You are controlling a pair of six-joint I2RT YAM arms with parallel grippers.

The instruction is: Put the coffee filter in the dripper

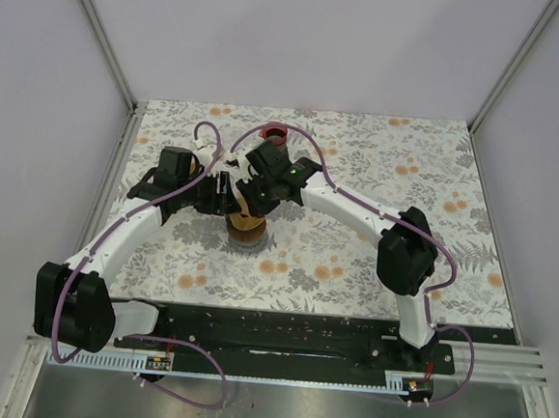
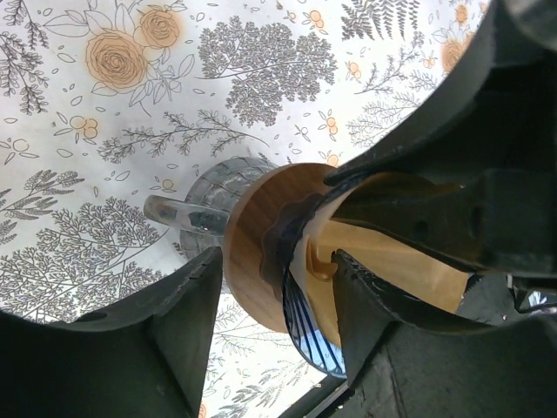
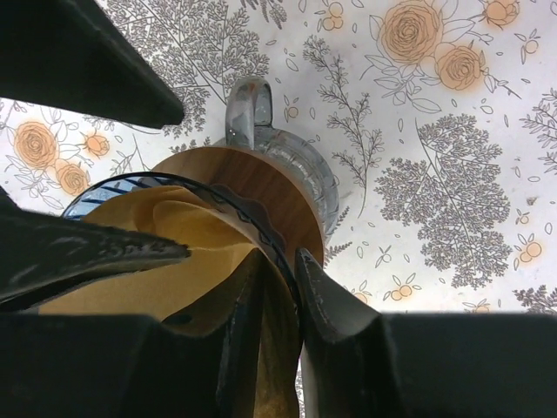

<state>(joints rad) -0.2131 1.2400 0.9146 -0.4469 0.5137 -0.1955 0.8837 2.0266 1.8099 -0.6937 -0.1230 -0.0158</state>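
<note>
From above, the right gripper (image 1: 247, 195) covers most of the dripper (image 1: 246, 230) and half the red cup (image 1: 277, 131) by the table's (image 1: 401, 267) far edge. Its fingers (image 3: 326, 318) pinch the coffee filter (image 3: 174, 252).

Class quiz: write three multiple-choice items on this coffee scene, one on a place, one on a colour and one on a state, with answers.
1. Where is the filter? A in the dripper; B on the table; C in the cup.
2. What colour is the filter? A white; B tan; C green.
3. How does the dripper stand? A upright; B on its side; C upside down.
Answers: 1 A, the paper lines the cone; 2 B, both wrist views show tan paper; 3 A, its mouth faces up in the top view.
</note>
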